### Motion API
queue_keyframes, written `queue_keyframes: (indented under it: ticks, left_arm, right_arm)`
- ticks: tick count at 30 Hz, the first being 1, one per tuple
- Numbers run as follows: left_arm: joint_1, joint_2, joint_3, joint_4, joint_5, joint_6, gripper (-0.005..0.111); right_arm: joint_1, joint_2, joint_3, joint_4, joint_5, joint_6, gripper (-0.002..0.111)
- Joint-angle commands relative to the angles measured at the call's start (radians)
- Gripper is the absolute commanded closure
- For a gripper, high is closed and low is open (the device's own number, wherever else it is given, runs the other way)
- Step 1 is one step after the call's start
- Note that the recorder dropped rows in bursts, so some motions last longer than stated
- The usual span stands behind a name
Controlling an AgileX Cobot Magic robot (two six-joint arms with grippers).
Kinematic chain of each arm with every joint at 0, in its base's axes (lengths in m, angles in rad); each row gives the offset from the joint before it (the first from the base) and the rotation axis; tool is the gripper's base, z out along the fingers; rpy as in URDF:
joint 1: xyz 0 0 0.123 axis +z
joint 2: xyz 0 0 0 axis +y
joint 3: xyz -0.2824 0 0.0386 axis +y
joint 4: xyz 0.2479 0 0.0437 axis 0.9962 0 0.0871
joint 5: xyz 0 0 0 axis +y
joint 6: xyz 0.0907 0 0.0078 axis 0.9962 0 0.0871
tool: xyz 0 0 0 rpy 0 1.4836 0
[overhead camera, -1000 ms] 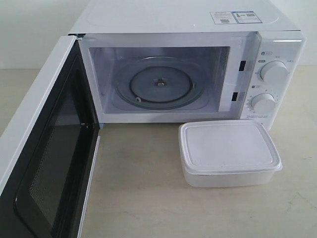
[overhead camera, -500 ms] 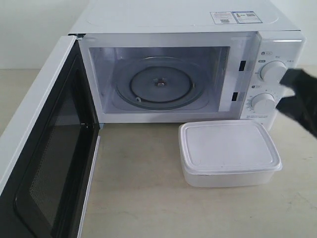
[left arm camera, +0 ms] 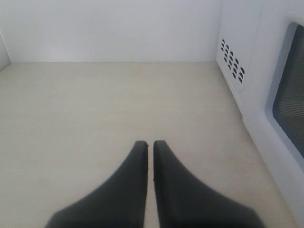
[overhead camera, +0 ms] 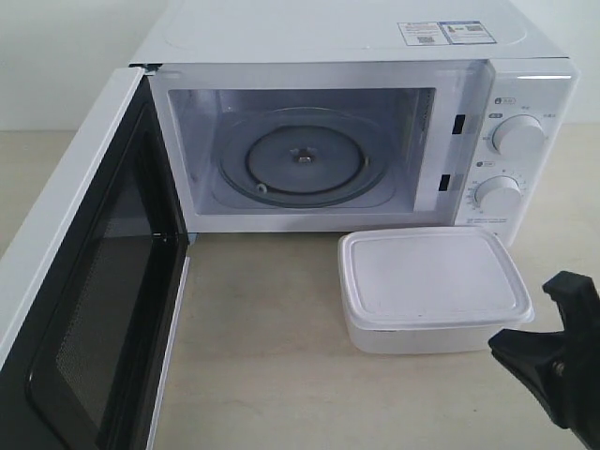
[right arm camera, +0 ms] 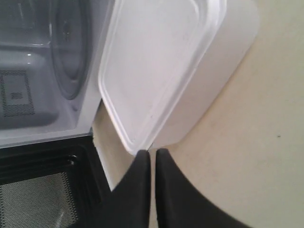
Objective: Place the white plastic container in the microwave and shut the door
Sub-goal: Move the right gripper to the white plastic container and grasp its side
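White plastic container (overhead camera: 433, 286) sits just in front of the microwave (overhead camera: 328, 37), door (overhead camera: 66, 234) wide open. Right claw (right arm camera: 153, 153) pressed together by its corner, left claw (left arm camera: 149, 145) too.

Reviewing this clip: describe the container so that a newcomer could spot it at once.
Find the white microwave with its door swung open to the left. On the table, directly in front of its two round knobs, sits the container. Unlike the tall appliance behind it, it is a shallow white rectangular box with rounded corners and a flat lipped lid.
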Motion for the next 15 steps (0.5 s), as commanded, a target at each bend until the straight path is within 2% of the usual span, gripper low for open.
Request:
queue_keyframes:
  ticks: [1,8,15]
  left_arm:
    - [0.005,-0.003,0.004,-0.003,0.001,-0.012,0.102]
    - [0.005,-0.003,0.004,-0.003,0.001,-0.012,0.102]
    - [0.005,-0.003,0.004,-0.003,0.001,-0.012,0.102]
  right_arm:
    - [0.028,0.035,0.028,-0.004,-0.108,0.066,0.108]
    - [0.03,0.169,0.054,-0.057,-0.307,0.134,0.108]
    - [0.03,0.34,0.049,-0.126,-0.368,0.299,0.105]
